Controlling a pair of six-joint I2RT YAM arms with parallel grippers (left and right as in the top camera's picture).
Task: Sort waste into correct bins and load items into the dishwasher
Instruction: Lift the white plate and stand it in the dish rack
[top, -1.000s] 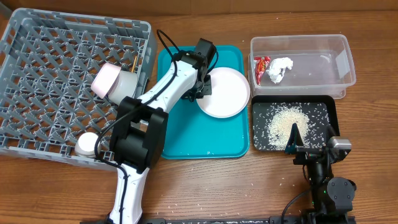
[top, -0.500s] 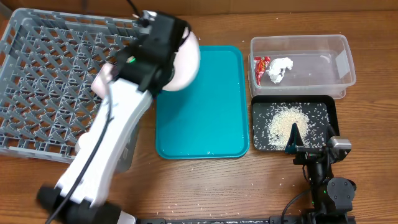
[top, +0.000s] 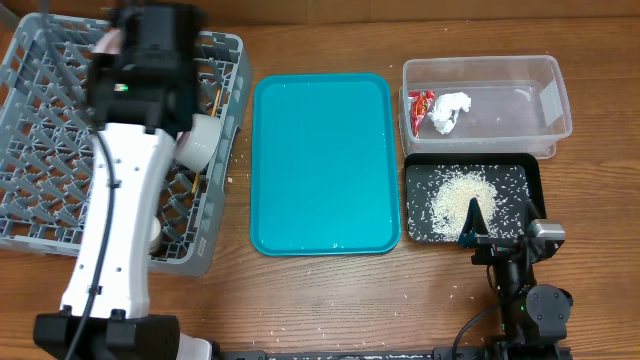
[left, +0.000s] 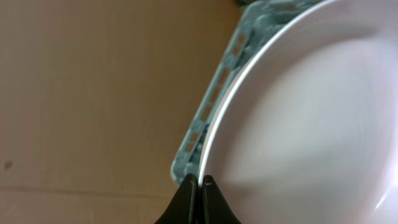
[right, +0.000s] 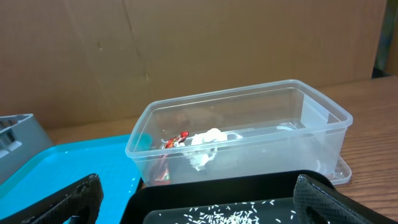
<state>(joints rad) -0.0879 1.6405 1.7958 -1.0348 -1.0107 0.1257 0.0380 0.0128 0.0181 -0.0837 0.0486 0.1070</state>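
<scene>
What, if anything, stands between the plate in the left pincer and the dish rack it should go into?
Nothing visible does. The left pincer grips the plate by its rim above the dish rack; a bowl lies near the rack's right wall, beside the arm. The arm hides the cells beneath.

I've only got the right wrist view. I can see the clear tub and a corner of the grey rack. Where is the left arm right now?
Observer: The left arm reaches over the far side of the rack.
Operator: Is it carrying anything?
Observer: Yes. In the left wrist view its claw is shut on the rim of the plate.
Operator: Is anything sitting in the rack?
Observer: A pale bowl lies on its side by the wall nearest the teal tray.
</scene>
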